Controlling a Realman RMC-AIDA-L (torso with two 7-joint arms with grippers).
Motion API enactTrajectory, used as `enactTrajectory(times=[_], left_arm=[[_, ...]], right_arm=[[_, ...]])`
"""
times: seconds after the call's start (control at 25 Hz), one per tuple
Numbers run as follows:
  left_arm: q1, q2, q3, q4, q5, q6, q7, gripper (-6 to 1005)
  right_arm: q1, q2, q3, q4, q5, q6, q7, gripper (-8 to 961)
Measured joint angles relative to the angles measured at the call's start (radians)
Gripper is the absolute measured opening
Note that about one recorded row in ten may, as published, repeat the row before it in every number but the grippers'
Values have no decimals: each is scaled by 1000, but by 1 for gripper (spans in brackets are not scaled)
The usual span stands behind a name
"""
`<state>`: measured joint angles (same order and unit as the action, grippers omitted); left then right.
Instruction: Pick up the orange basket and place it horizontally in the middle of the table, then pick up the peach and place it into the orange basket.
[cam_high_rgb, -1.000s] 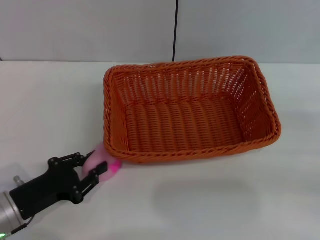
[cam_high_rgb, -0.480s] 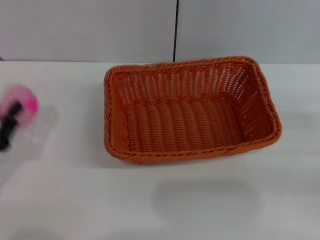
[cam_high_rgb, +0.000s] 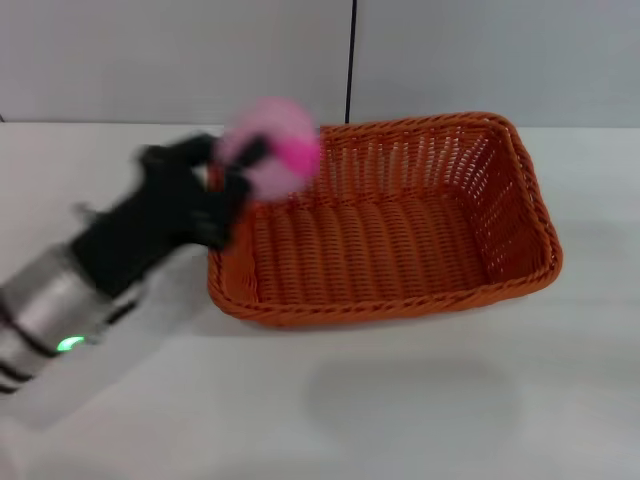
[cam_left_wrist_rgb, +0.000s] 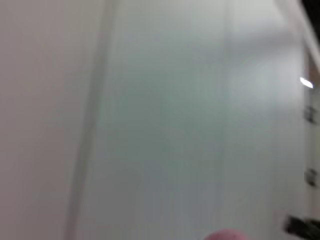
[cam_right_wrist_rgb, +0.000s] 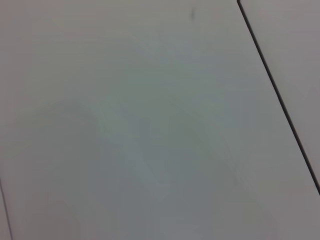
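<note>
The orange basket lies lengthwise across the middle of the white table. My left gripper is raised over the basket's far left corner and is shut on the pale pink peach, which is blurred by motion. A sliver of the peach also shows in the left wrist view, against a plain wall. The right gripper is out of view; the right wrist view holds only a grey wall with a dark seam.
The black and silver left arm slants in from the lower left over the table. A grey wall with a dark vertical seam stands behind the table.
The left gripper lifted the peach from the table by the basket's near left corner, swung out to the left, and now holds it above the basket's far left corner.
</note>
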<state>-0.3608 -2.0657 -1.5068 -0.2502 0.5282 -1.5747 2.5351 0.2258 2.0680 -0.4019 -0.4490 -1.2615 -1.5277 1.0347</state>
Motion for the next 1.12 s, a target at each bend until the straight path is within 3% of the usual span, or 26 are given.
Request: enactTrajectory(times=[0.12, 0.28, 0.44, 0.96, 1.12], left_arm=[[-38, -8, 55, -13, 10, 63, -7, 156], [-25, -7, 52, -23, -29, 62, -13, 180], [14, -1, 50, -48, -80, 46, -10, 423], [57, 1, 38, -72, -119, 16, -8, 695], [88, -1, -48, -64, -119, -14, -8, 829]], right_arm=[[1, 0, 0, 0, 0, -1, 0, 507], [1, -1, 6, 0, 1, -1, 1, 508], [4, -1, 10, 0, 1, -2, 3, 508], [24, -2, 11, 8, 1, 3, 1, 508], [24, -1, 15, 10, 1, -4, 0, 508]])
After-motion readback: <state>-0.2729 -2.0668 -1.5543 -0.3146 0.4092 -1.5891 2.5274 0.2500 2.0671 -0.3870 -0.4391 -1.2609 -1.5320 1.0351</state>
